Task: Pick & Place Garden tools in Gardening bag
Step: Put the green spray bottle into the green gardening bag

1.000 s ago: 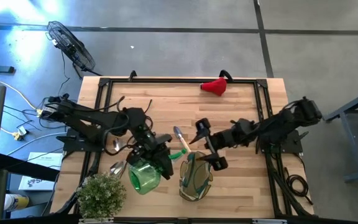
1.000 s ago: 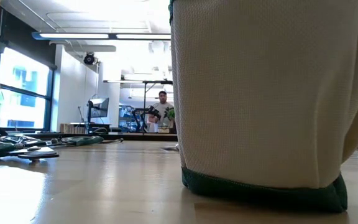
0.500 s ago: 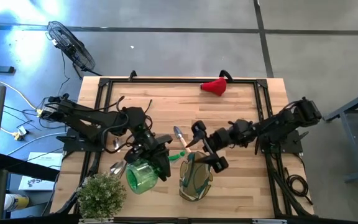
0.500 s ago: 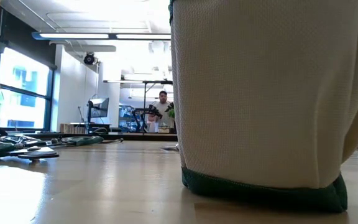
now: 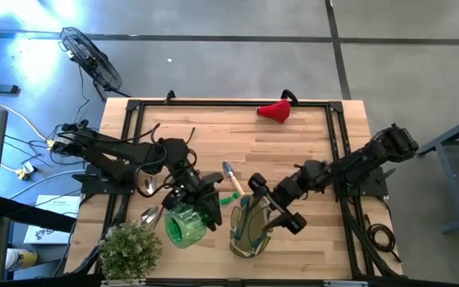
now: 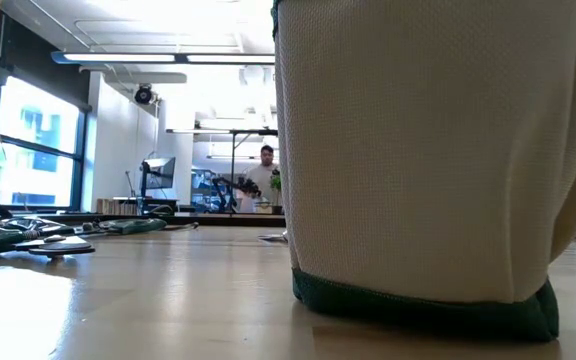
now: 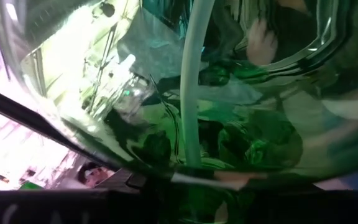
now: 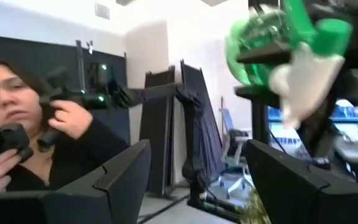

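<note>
Wood table [image 5: 301,143]; person [image 6: 265,172] behind — office bkgd

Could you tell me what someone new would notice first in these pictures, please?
Most striking is the green spray bottle held by the left claw near the table's front edge, between the potted plant and the olive bag. The right claw hangs open at the bag's mouth. A red piece lies alone at the far edge.
</note>
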`<move>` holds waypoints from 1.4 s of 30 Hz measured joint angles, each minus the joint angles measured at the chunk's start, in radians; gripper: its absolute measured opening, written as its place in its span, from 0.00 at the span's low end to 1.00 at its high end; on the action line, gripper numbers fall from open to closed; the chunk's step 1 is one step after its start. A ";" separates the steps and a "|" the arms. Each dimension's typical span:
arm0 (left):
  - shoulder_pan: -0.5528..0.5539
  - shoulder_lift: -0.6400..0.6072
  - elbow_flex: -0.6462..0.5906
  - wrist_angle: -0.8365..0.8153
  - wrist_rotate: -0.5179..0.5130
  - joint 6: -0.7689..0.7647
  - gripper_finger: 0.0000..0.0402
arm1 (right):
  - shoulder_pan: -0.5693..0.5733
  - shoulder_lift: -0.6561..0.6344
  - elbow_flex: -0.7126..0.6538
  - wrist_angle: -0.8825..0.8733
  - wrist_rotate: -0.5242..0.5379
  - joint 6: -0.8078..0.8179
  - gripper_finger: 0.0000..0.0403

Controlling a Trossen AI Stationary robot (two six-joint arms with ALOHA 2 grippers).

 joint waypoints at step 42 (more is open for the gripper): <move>0.124 0.010 0.001 -0.059 0.059 0.102 0.33 | 0.021 0.057 0.002 0.151 0.527 0.026 0.64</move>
